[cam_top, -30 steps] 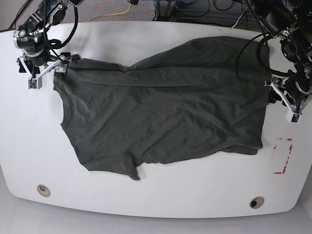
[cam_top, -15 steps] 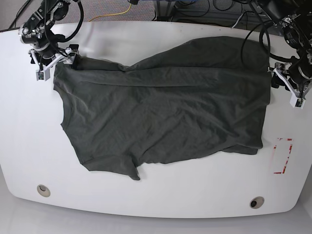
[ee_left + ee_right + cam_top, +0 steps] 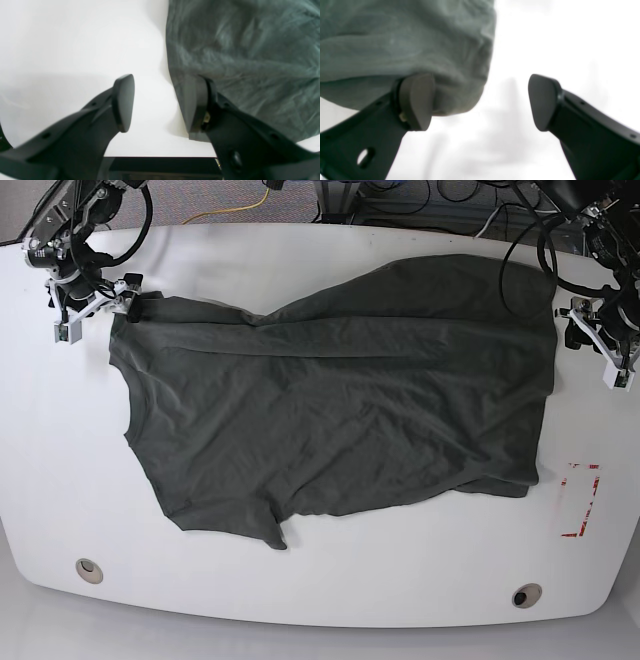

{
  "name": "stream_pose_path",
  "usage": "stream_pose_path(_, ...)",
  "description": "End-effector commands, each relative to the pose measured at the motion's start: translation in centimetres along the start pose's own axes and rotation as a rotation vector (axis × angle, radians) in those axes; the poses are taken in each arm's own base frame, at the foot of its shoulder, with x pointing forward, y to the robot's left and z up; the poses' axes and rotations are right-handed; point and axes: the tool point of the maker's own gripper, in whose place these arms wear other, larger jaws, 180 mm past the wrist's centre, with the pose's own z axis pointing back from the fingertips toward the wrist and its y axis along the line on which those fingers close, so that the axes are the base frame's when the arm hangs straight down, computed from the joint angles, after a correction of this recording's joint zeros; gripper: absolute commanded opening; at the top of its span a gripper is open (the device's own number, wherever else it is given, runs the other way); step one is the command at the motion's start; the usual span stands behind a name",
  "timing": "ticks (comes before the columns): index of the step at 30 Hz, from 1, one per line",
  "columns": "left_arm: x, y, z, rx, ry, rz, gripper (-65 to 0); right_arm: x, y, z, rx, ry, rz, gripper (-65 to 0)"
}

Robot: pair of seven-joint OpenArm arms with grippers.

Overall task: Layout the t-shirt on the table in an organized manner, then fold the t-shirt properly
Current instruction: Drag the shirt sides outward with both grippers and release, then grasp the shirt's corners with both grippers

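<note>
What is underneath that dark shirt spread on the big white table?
Under the t-shirt only the white table shows, bare around its edges. Near the bottom hem one layer of cloth lies over another. Whatever else the cloth covers cannot be seen.

The right wrist view is blurred. The left tool covers part of the t-shirt hem; the base view crops both arms.

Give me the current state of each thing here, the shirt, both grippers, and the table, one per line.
t-shirt: spread flat, wrinkled, unfolded, nothing gripping it.
left gripper: open, fingers empty, at the shirt's edge.
right gripper: open, fingers empty, at the shirt's edge.
table: carrying the shirt.
</note>
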Motion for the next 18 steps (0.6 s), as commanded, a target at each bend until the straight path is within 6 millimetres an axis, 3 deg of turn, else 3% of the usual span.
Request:
stream_pose_path(1,1.2,0.5,0.6,0.016,-0.039,-0.019,-35.0,0.5,-0.4,0.0,0.006,-0.021,-0.009,-9.8)
stream_pose_path(10,1.2,0.5,0.6,0.016,-0.039,-0.019,-35.0,-0.2,1.1,-1.0,0.06,-0.001,-0.016,-23.3)
stream_pose_path(18,0.4,0.4,0.6,0.013,-0.019,-0.019,-35.0,-0.1,2.9,-1.4,0.095,-0.001,0.01,-25.2)
